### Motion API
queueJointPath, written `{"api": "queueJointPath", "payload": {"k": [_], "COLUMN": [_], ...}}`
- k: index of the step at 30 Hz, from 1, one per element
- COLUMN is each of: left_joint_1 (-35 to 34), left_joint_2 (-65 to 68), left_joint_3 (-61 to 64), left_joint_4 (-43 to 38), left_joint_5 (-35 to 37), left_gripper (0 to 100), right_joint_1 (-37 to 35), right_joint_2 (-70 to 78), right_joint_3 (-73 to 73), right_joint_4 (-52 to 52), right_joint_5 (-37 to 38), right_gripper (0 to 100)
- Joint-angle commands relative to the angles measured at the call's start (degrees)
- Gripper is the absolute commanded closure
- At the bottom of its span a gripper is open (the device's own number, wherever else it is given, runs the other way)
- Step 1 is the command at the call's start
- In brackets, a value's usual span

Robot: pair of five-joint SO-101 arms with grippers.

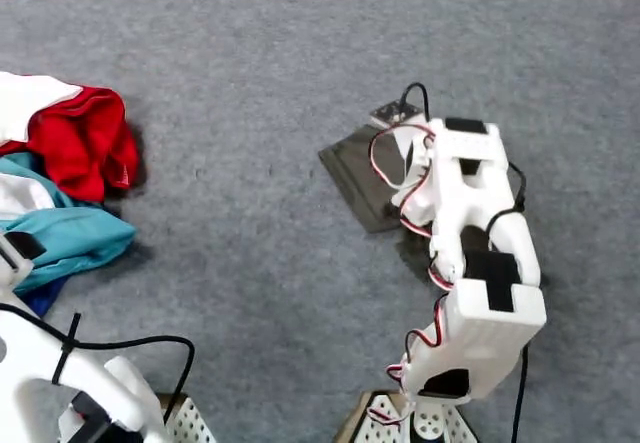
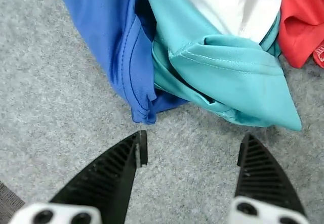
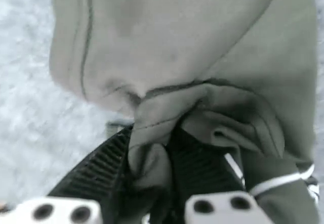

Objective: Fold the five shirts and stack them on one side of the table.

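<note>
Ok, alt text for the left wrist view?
The left end effector hangs open over the grey table, short of a heap of unfolded shirts: a blue shirt nearest, a teal shirt beside it, a white shirt and a red shirt beyond.

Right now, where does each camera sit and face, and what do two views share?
High view: overhead, looking down at the table; both arms show.
Left wrist view: left arm, open left gripper facing the teal shirt.
Right wrist view: right arm, right gripper clamping the grey shirt.
Shared: teal shirt, high and left wrist views.
</note>
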Motion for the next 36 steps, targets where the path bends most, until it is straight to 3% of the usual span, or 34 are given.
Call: {"api": "queueJointPath", "payload": {"k": [1,7,12,21,26,33,36], "left_joint_1": [-0.4,-0.4,-0.4,-0.4,-0.4,-0.2,-0.4], "left_joint_2": [-1.4,-1.4,-1.4,-1.4,-1.4,-1.3,-1.3], "left_joint_3": [0.0,0.0,-0.1,-0.1,0.0,2.7,4.0], "left_joint_4": [-0.5,-0.5,-0.5,-0.4,-0.4,-0.4,-0.4], "left_joint_5": [-0.4,-0.1,-0.3,-0.1,-0.1,-0.4,-0.4], "left_gripper": [71,71,71,71,71,71,71], "right_joint_1": [-3.3,-13.7,-19.9,-24.7,-23.6,-18.5,-18.9], "right_joint_2": [0.0,0.3,0.5,0.0,1.9,23.9,34.2], "right_joint_3": [-9.9,-31.1,-41.3,-50.8,-51.6,-58.3,-67.5], "right_joint_4": [9.8,25.6,25.8,25.8,24.4,15.3,16.9], "right_joint_5": [0.4,-0.1,-3.6,-5.2,-4.2,-5.6,-5.6], "right_gripper": [93.3,93.3,97.7,97.9,97.2,69.4,67.7]}}
